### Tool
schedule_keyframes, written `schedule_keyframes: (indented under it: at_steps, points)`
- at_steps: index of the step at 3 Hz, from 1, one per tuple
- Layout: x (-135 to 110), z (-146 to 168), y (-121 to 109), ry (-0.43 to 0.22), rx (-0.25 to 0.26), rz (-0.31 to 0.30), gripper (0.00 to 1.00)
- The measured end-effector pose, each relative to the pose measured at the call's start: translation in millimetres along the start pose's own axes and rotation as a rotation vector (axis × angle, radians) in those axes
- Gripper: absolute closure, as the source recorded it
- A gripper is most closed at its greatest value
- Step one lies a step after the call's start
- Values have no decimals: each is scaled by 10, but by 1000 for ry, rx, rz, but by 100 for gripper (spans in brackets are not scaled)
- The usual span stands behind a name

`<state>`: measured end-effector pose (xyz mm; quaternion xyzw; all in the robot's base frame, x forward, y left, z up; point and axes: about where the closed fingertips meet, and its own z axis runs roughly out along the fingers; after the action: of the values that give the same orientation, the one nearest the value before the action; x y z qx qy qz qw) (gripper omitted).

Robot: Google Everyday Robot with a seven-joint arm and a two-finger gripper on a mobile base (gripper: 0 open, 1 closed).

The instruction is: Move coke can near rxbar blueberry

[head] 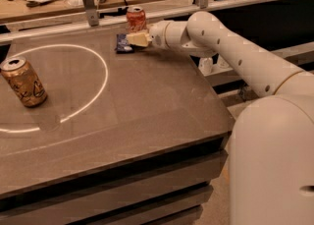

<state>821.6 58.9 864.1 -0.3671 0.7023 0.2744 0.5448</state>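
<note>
My gripper (133, 39) is at the far edge of the table (147, 106), a little right of its middle, with my arm reaching in from the right. It is just in front of the lower body of the coke can (136, 17). The can stands upright, its silver top and red shoulder showing above my pale fingers (142, 40). The base is hidden behind them, so I cannot tell whether it rests on the surface or hangs just above it.

The rxbar blueberry (121, 46) lies flat just beside the can, on its near-left side, and my fingertips overlap part of it. By my judgement the can is already close to its goal.

I expect a thin aluminium wall that is stiff enough when full but easy to dent if squeezed hard, and smooth enough to slip. I cannot judge the weight from here. A hold low on the round body, across its width, seems the safest place, since it keeps a tall can from tipping. The flat wrapper looks light and could slide if I nudge it.

The gold-brown can (23, 82) stands well apart at the near left, inside the bright ring (100, 79).
</note>
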Motion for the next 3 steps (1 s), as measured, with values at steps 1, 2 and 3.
schedule_keyframes:
  at_steps: [1,2,3]
  points:
    - [23,43,86,20,-12,-2,61]
    - [68,-12,110,35,-9,-6,36]
    - [79,-99,131,50,-24,-29,5]
